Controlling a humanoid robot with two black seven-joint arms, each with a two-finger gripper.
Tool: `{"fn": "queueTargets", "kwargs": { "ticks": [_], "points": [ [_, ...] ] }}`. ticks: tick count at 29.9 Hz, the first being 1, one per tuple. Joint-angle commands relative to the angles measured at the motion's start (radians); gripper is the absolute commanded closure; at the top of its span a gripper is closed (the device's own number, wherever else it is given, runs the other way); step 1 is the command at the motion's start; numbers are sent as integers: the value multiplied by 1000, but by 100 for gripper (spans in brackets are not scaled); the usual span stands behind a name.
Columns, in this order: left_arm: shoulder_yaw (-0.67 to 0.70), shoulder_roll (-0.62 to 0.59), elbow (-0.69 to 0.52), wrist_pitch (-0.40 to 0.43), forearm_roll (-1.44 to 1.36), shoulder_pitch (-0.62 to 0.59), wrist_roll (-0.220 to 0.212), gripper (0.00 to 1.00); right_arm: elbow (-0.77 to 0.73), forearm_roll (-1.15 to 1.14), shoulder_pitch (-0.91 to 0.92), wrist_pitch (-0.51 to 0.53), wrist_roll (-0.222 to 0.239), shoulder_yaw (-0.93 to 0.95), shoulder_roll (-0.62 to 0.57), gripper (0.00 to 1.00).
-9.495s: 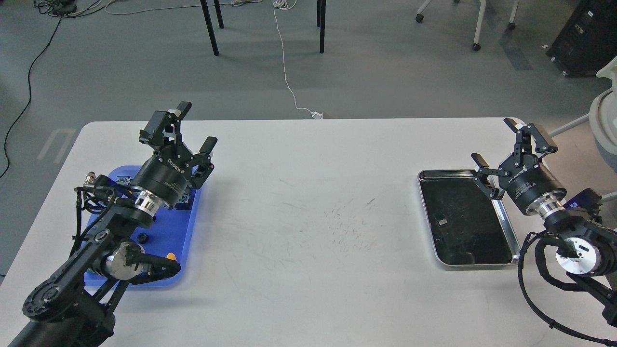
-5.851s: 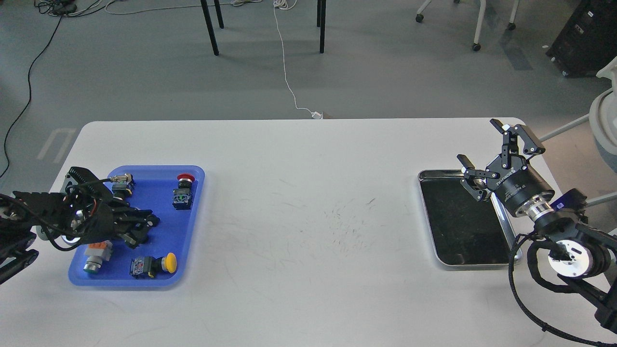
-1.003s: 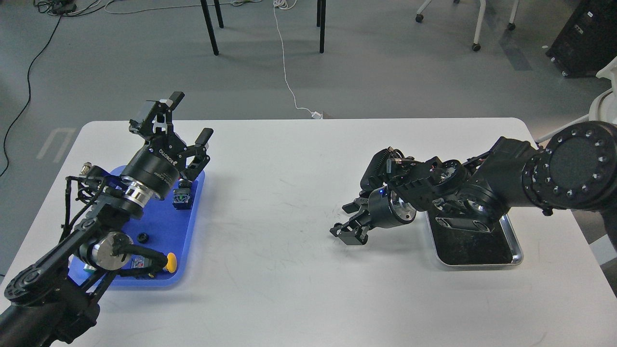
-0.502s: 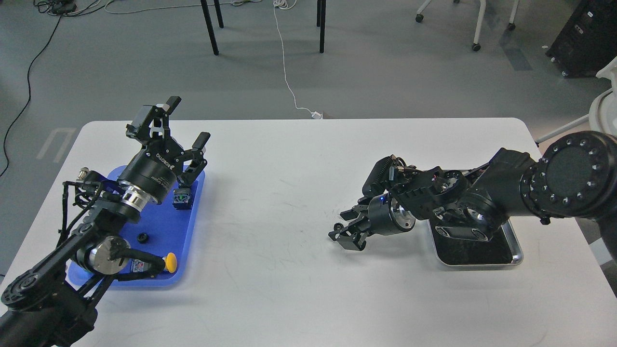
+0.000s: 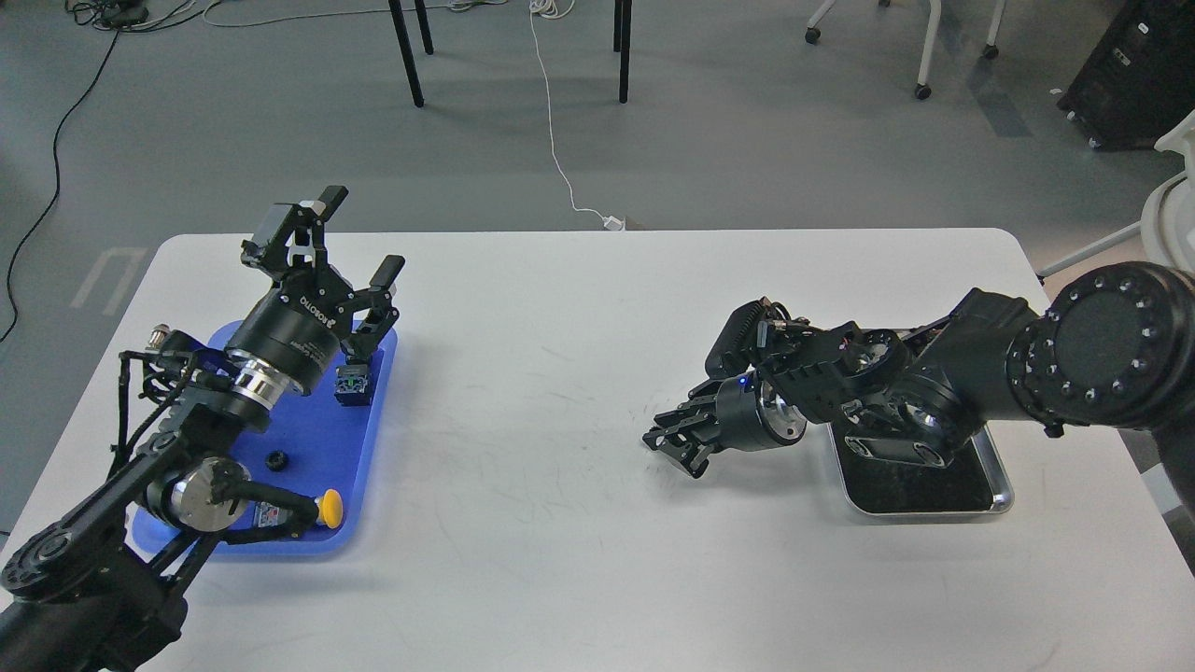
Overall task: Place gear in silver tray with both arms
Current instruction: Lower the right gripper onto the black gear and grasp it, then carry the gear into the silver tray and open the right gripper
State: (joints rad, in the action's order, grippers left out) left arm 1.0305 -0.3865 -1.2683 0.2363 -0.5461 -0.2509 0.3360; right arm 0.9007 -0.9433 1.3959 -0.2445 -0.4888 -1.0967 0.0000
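Note:
My right gripper [image 5: 674, 446] reaches left, low over the middle of the white table, well left of the silver tray [image 5: 1001, 481]. Its fingers are drawn close together on a small black gear that barely shows between them. My right arm [image 5: 896, 383] lies across the tray and hides most of it; only the near end and its rim show. My left gripper [image 5: 362, 233] is open and empty, raised above the far end of the blue tray [image 5: 369, 448]. Another small black gear [image 5: 275, 460] lies on the blue tray.
The blue tray also holds a yellow push button [image 5: 327, 509] and a blue-green switch block [image 5: 353, 384]; my left arm hides part of it. Table legs, cables and chair bases are on the floor beyond the table's far edge.

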Motion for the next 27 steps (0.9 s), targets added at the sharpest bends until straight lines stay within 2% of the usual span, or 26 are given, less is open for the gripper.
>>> {"fn": "queueTargets", "kwargs": {
  "ticks": [1, 12, 17, 21, 27],
  "points": [
    [0, 0, 0, 0, 0, 1, 0, 2, 0, 0, 0, 1, 0, 1, 0, 83],
    [-1, 0, 0, 3, 0, 1, -2, 2, 26, 0, 92, 4, 0, 5, 0, 83],
    [-3, 3, 0, 5, 0, -1, -2, 2, 133, -17, 208, 8, 0, -2, -8, 82],
    [-6, 6, 0, 5, -1, -1, -2, 2, 193, -75, 264, 13, 0, -47, -170, 82],
    [-12, -2, -29, 6, 0, -2, -6, 2, 187, -175, 255, 16, 0, -115, -386, 81]
  ]
}}
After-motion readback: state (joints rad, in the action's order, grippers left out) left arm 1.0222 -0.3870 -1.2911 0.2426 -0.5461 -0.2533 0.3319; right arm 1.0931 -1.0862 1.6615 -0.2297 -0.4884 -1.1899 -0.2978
